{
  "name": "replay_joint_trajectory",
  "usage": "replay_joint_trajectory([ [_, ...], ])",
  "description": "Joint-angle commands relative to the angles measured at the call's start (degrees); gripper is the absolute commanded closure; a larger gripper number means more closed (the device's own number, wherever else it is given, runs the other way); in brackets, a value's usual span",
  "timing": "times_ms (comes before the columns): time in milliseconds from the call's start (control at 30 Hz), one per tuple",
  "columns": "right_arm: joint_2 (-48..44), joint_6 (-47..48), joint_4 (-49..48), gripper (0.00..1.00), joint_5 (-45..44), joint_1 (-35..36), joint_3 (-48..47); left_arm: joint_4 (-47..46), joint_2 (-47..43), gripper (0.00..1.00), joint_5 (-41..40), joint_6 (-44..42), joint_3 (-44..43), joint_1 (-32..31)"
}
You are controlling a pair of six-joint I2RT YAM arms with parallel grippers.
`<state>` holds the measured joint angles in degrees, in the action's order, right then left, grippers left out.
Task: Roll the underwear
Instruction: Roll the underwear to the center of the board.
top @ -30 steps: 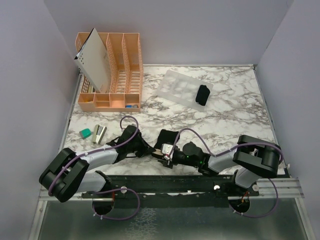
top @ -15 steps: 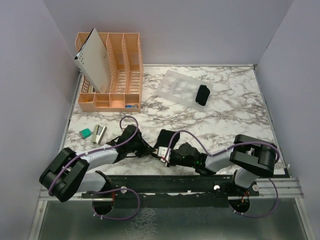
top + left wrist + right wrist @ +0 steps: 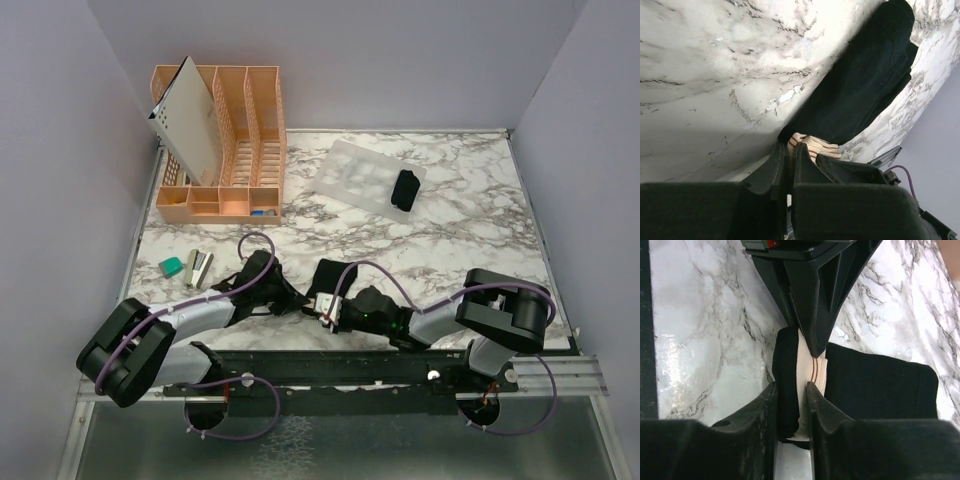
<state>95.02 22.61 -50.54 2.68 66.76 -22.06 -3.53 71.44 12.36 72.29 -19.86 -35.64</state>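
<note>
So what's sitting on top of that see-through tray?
A small black rolled underwear bundle rests on the tray's right end. The tray patch beneath it is covered.

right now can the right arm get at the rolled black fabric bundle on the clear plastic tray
Probably not yet: the way to the black bundle looks free, but its fingers hold the tan-banded black underwear.

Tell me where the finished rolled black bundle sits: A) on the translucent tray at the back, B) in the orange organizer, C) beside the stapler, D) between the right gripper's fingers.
A: the rolled bundle lies on the translucent tray, near its right end.
</note>
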Motion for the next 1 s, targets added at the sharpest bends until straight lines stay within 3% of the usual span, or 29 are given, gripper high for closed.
replay_joint_trajectory([
  [0, 1.26, 1.14, 2.65, 0.84, -1.89, 0.30, -1.13, 5.11, -0.28, 1.00, -2.34, -0.13, 0.72, 0.22],
  [100, 0.97, -0.91, 2.38, 0.99, -2.39, 0.30, -0.85, 5.61, -1.26, 1.00, -2.59, 0.03, 0.94, 0.22],
  [167, 1.08, -3.38, 1.41, 1.00, -1.48, 0.06, -0.26, 6.42, -3.00, 0.99, -3.25, 0.04, 1.05, 0.22],
  [300, 2.01, -13.29, -5.05, 1.00, 11.82, -4.66, 2.64, 9.92, -8.73, 0.74, -6.19, 0.17, 1.65, 0.22],
  [467, 7.93, -29.89, -18.34, 1.00, 25.03, -10.66, 4.54, 9.69, -15.16, 0.51, -7.58, 0.83, 3.57, 0.26],
  [667, 18.33, -45.88, -34.97, 1.00, 32.80, -14.97, 5.69, 7.06, -19.57, 0.38, -7.43, -0.72, 4.89, 0.28],
  [800, 24.18, -55.50, -47.99, 0.99, 30.82, -16.95, 8.94, 4.63, -20.52, 0.33, -6.64, -2.83, 5.25, 0.22],
  [967, 26.59, -62.88, -45.27, 0.97, 29.98, -18.76, 7.34, -0.06, -18.89, 0.32, -4.17, -5.85, 5.80, 0.22],
])
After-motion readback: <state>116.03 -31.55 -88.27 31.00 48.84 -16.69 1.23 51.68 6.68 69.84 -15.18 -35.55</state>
